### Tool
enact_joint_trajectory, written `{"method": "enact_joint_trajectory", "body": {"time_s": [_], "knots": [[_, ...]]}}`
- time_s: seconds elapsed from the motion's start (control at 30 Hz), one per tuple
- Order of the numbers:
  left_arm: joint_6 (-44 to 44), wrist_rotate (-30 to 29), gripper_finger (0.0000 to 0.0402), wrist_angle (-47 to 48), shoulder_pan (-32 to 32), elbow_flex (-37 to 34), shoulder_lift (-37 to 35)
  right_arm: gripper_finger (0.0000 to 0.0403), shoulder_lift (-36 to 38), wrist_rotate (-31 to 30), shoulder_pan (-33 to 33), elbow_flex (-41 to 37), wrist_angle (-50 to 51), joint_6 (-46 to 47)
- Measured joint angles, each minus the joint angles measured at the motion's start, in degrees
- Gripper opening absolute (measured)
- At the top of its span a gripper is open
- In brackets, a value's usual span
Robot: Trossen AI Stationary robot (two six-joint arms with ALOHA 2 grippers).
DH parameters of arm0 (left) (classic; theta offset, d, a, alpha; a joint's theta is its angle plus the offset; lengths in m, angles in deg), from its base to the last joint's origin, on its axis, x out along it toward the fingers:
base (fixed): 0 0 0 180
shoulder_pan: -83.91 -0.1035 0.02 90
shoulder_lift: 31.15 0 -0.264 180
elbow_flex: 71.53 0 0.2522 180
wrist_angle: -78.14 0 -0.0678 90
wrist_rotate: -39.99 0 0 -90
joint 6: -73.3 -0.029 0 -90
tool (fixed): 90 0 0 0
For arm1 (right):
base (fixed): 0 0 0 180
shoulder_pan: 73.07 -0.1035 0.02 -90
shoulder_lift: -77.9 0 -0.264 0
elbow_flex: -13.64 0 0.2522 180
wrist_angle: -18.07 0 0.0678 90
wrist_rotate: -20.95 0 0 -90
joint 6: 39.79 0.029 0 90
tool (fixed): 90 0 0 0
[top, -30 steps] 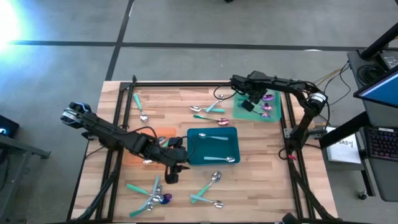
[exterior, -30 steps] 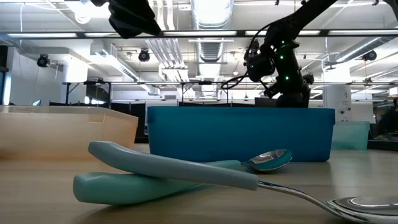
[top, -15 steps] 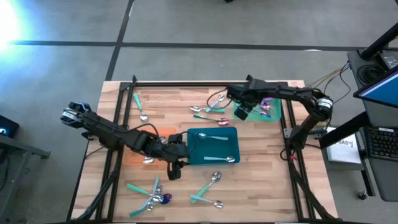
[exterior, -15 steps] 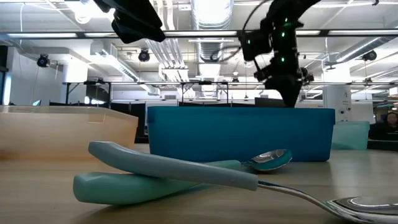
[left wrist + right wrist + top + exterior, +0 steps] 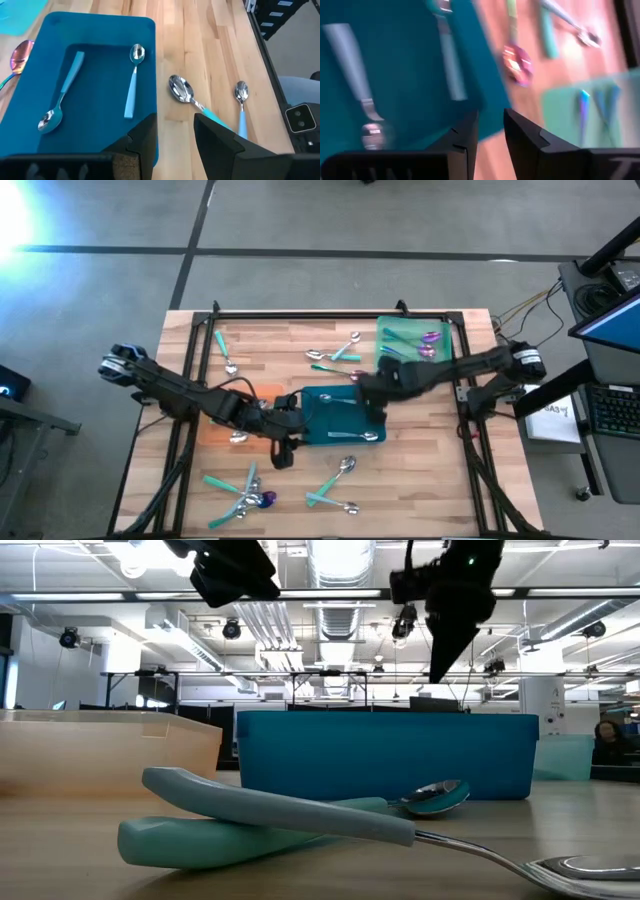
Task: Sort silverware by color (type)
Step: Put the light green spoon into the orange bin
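Observation:
My left gripper (image 5: 283, 452) (image 5: 175, 145) hangs open above the table at the blue tray's (image 5: 312, 430) near left corner. My right gripper (image 5: 377, 398) (image 5: 491, 135) is open with nothing between its fingers, over the blue tray's far right part. Two teal-handled spoons (image 5: 60, 95) (image 5: 132, 80) lie flat in the blue tray. Iridescent purple pieces (image 5: 428, 342) lie in the green tray (image 5: 392, 330). More teal-handled silverware lies loose on the wood: a far cluster (image 5: 335, 356), one piece (image 5: 225, 352) at far left, and near pieces (image 5: 345, 467) (image 5: 240, 495).
An orange tray (image 5: 262, 392) lies under my left arm, left of the blue tray. A black frame rail (image 5: 300, 314) runs around the table. In the low view two teal-handled pieces (image 5: 270, 815) lie crossed in front of the blue tray wall (image 5: 385, 755).
My right gripper has swung from above the green tray toward the table's near left, ending over the blue tray. My left gripper has stayed nearly in place. No silverware has moved.

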Motion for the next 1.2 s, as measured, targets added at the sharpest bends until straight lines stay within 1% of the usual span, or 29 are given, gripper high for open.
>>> {"method": "enact_joint_trajectory", "body": {"time_s": [0.17, 0.37, 0.47, 0.63, 0.8, 0.9, 1.0, 1.1, 1.2], "knots": [[1.9, 0.0, 0.0114, -0.7, 0.8, 0.0, 0.9, 0.0087, -0.4, -0.1, -7.1, 0.0, -6.8, 1.2], [4.1, 0.0, 0.0114, -2.8, 1.3, -0.8, 1.1, 0.0099, -0.4, -0.2, -12.8, -0.3, -15.3, 2.3], [4.3, 0.0, 0.0114, -5.2, 1.4, -1.7, 1.1, 0.0105, -0.4, -0.2, -14.4, -0.9, -17.5, 3.3], [6.8, 0.7, 0.0114, -9.4, 1.7, -3.7, 1.1, 0.0113, -0.4, -0.2, -15.9, -1.1, -17.7, 5.0], [9.0, 3.0, 0.0114, -9.6, 1.8, -4.1, 0.7, 0.0116, -0.4, 0.1, -16.6, -1.8, -19.0, 6.6], [8.9, 3.5, 0.0114, -8.3, 1.8, -4.1, -0.1, 0.0113, -0.4, 2.0, -16.8, -2.4, -20.4, 6.6], [7.6, 3.6, 0.0114, -6.1, 1.8, -4.2, -1.6, 0.0109, -0.4, 5.8, -16.8, -3.6, -23.2, 5.0], [6.6, 3.6, 0.0114, -4.6, 2.1, -4.3, -2.2, 0.0106, -0.4, 10.2, -16.8, -5.3, -26.7, 0.4], [6.6, 3.5, 0.0114, -3.9, 3.1, -4.4, -1.9, 0.0102, -0.4, 14.5, -16.8, -8.1, -32.3, -5.6]]}}
